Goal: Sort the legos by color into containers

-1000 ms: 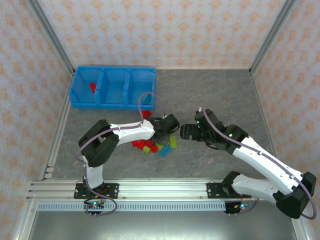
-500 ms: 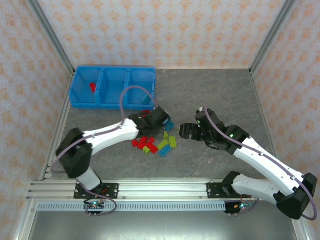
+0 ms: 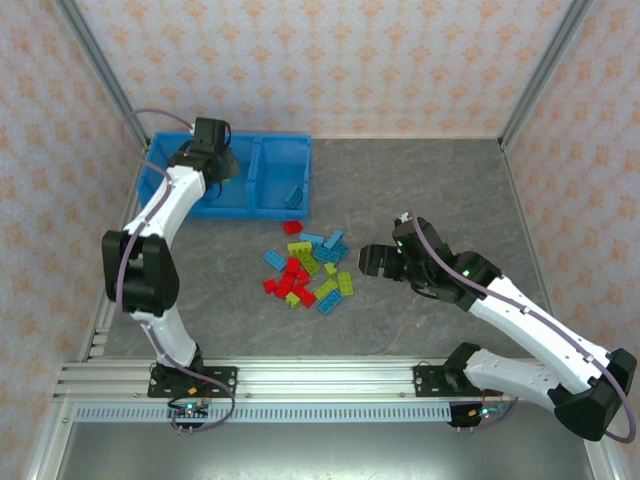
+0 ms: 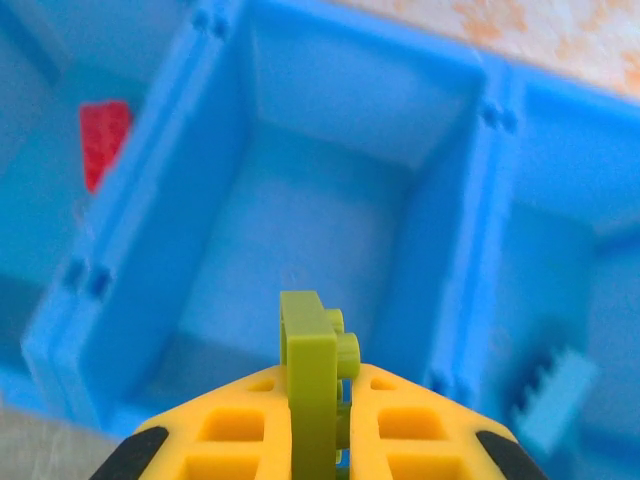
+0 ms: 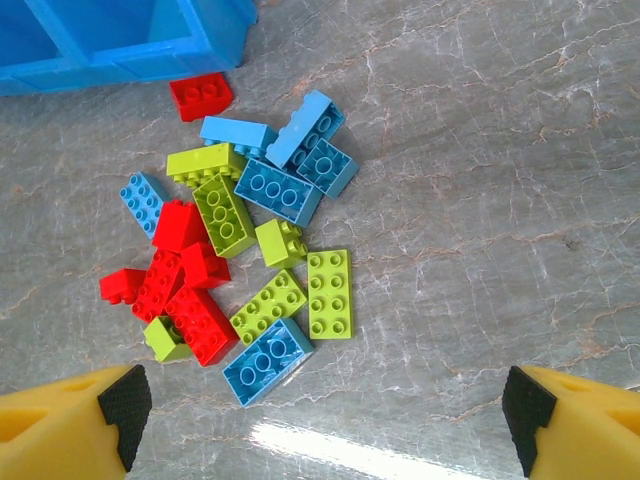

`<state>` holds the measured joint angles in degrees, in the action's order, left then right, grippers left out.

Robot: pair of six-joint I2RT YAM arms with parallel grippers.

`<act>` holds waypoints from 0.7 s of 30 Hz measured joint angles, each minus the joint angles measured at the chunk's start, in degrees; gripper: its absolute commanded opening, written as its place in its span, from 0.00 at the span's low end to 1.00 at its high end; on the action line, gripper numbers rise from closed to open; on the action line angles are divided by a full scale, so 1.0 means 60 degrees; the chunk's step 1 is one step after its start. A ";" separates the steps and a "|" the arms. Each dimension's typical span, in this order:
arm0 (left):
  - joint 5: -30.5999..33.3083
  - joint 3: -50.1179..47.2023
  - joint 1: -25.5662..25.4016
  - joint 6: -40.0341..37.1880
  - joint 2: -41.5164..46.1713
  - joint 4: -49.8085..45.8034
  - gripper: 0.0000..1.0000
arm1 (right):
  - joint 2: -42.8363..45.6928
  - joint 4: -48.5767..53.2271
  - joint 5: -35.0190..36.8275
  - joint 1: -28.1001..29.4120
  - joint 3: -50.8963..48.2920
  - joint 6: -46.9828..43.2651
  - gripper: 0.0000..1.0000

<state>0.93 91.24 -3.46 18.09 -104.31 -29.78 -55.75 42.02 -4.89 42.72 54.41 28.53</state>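
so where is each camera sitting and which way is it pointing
Top external: above and behind the bases, looking down; both arms show, left gripper over the tray, right gripper by the brick pile.
Left wrist: above the tray's middle compartment, looking down; its fingers shut on a lime brick.
Right wrist: looking down on the pile; open fingertips at the bottom corners.
Shared: top and right wrist both show the pile.

The bright blue three-compartment plastic tray (image 4: 480, 230) has smooth, faintly glossy walls. The lime-green studded plastic brick (image 4: 308, 365) pinched in the left jaws is smooth with a soft sheen. Those jaws are matt yellow moulded plastic with black tips. The heap of red, lime and light blue plastic bricks (image 5: 222, 215) looks glossy. The grey veined stone-look desk (image 5: 480, 170) is smooth and catches a bright glare. The silver metal rails (image 3: 300, 375) look brushed.
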 measured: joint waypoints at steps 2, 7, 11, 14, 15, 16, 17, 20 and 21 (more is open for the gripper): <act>-0.0025 0.0743 0.0186 -0.0007 -0.0696 -0.0106 0.26 | 0.0004 0.0004 0.0000 0.0000 0.0000 0.0004 0.93; -0.0270 0.2011 0.0393 -0.0044 -0.1829 -0.0565 0.40 | 0.0153 0.0004 0.0004 0.0000 0.0000 0.0004 0.93; -0.0674 0.2036 0.0397 -0.0095 -0.1727 -0.0896 0.41 | 0.0233 -0.0015 0.0076 0.0000 0.0000 0.0040 0.93; -0.1140 0.1443 0.0350 -0.0022 -0.0911 -0.0940 0.40 | 0.0142 -0.0255 0.0109 0.0000 -0.0040 0.0109 0.94; -0.1315 0.1075 0.0306 0.0015 -0.0386 -0.0969 0.40 | 0.0007 -0.0364 0.0113 0.0000 -0.0040 0.0153 0.95; -0.1443 0.0725 0.0219 0.0051 0.0171 -0.0994 0.40 | -0.0157 -0.0466 0.0127 0.0000 -0.0033 0.0200 0.95; -0.1603 0.0324 0.0040 0.0080 0.0900 -0.1027 0.40 | -0.0470 -0.0619 0.0157 0.0000 -0.0015 0.0266 0.95; -0.1872 -0.0525 -0.1158 -0.0036 0.3107 -0.1115 0.40 | -0.1774 -0.0896 0.0193 -0.0007 0.0273 0.0466 0.86; -0.1931 -0.0663 -0.1705 -0.0168 0.3701 -0.1144 0.40 | -0.2259 -0.0922 0.0189 -0.0033 0.0459 0.0535 0.82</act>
<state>-10.66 87.26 -13.69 17.08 -82.11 -36.64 -69.30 36.49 -3.75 42.52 57.17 31.75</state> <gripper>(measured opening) 0.403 0.893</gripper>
